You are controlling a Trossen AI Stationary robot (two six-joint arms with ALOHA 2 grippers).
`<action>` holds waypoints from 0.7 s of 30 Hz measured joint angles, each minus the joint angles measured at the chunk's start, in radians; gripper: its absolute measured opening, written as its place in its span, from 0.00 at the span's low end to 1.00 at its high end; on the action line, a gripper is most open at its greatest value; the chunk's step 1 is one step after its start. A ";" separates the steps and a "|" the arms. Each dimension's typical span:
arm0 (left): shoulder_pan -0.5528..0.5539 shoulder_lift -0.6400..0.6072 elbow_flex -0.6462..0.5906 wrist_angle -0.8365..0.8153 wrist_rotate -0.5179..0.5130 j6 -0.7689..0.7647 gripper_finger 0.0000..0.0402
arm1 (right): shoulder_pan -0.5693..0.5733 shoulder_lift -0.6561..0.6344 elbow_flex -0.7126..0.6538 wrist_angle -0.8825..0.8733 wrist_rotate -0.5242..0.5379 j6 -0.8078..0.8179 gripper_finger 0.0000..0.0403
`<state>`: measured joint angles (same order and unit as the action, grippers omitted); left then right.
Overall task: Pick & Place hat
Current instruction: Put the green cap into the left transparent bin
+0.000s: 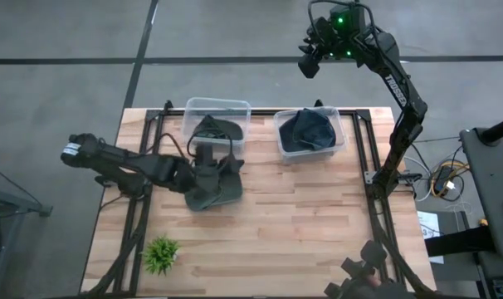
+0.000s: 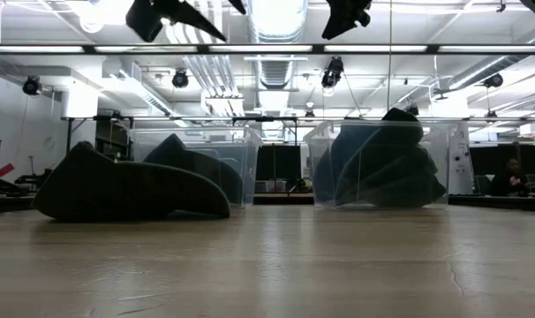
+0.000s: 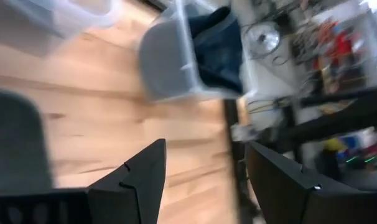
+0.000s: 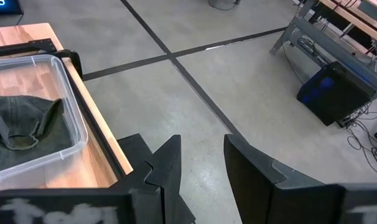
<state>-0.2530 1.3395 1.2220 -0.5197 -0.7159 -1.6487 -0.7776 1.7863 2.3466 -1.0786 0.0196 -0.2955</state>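
Observation:
A dark hat (image 1: 212, 189) lies flat on the wooden table in front of the left bin; in the low view the hat (image 2: 126, 190) rests on its underside. My left gripper (image 1: 208, 159) hangs open above the hat's far part, well clear of it in the low view (image 2: 170, 13), and touches nothing. In the left wrist view the open fingers (image 3: 205, 146) frame bare table. My right gripper (image 1: 310, 60) is raised high beyond the table's far edge, open (image 4: 202, 140), over the floor.
Two clear bins stand at the far edge: the left bin (image 1: 217, 108) holds a dark olive hat, the right bin (image 1: 341, 137) a dark blue one (image 1: 308, 131). A small green plant (image 1: 160, 254) sits near the near-left corner. Bare wood lies across the table's middle and right.

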 joint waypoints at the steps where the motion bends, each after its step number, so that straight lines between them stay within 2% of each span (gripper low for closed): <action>1: -0.005 0.001 0.000 -0.026 0.011 0.007 0.53 | 0.000 0.000 0.000 0.000 0.000 0.000 0.29; 5: -0.008 -0.005 0.002 -0.154 0.119 0.062 0.53 | 0.000 0.000 0.000 -0.003 0.000 0.000 0.29; 8: -0.003 -0.011 0.021 -0.341 0.203 0.064 0.53 | 0.000 0.000 0.000 -0.005 0.000 0.004 0.29; 13: 0.015 -0.016 0.074 -0.672 0.265 0.045 0.53 | 0.000 0.000 0.000 -0.011 0.000 0.009 0.29; 21: 0.084 0.004 0.080 -0.697 0.311 0.392 0.53 | 0.001 0.000 0.000 -0.010 0.000 0.041 0.29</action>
<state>-0.1692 1.3437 1.3019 -1.2163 -0.4052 -1.2571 -0.7769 1.7863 2.3466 -1.0889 0.0196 -0.2543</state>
